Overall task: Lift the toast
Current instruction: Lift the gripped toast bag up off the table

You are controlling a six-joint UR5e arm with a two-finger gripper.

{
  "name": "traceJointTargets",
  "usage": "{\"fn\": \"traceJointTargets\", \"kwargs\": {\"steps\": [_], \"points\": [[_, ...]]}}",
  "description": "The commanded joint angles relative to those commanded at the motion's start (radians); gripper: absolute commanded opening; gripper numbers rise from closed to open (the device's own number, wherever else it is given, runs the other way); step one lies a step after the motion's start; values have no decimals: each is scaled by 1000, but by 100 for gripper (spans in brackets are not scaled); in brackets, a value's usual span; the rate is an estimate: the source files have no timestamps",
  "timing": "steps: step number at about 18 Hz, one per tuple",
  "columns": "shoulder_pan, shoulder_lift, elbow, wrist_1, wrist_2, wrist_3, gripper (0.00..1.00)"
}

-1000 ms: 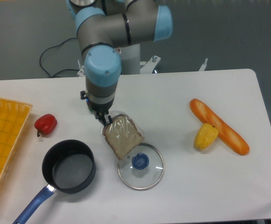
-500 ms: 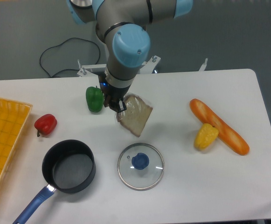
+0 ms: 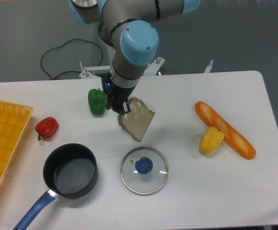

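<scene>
Gripping: the gripper (image 3: 123, 108) was pinched on the upper left corner of the toast (image 3: 137, 119), its fingers pressed against the clear wrapper with only the slice's thickness between them.
Toast: it hung tilted from the gripper, clear of the table (image 3: 191, 191), lower corner pointing down toward the glass lid (image 3: 144, 170) but apart from it.
Arm: the blue-capped wrist sat above the toast, just right of the green pepper (image 3: 96, 101).
Pot: the black pot (image 3: 71, 171) with the blue handle stood open at the front left, nothing visible inside.
Lid: it lay flat on the table beside the pot, blue knob up, not on the pot.
Tray: the orange tray (image 3: 5, 143) lay at the left edge; a small reddish thing showed at its left rim, too cut off to name.
Others: a red pepper (image 3: 47, 127) lay between tray and pot; a baguette (image 3: 224, 129) and a yellow pepper (image 3: 211, 139) touched at the right.
Change: against half a second before, the toast had shifted only slightly, hanging a little steeper; everything else kept its place.
</scene>
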Motion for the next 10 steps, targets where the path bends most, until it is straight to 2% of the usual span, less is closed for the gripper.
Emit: {"fn": "traceJointTargets", "kwargs": {"steps": [10], "points": [[-2,0,-3,0,-8,0,0]]}}
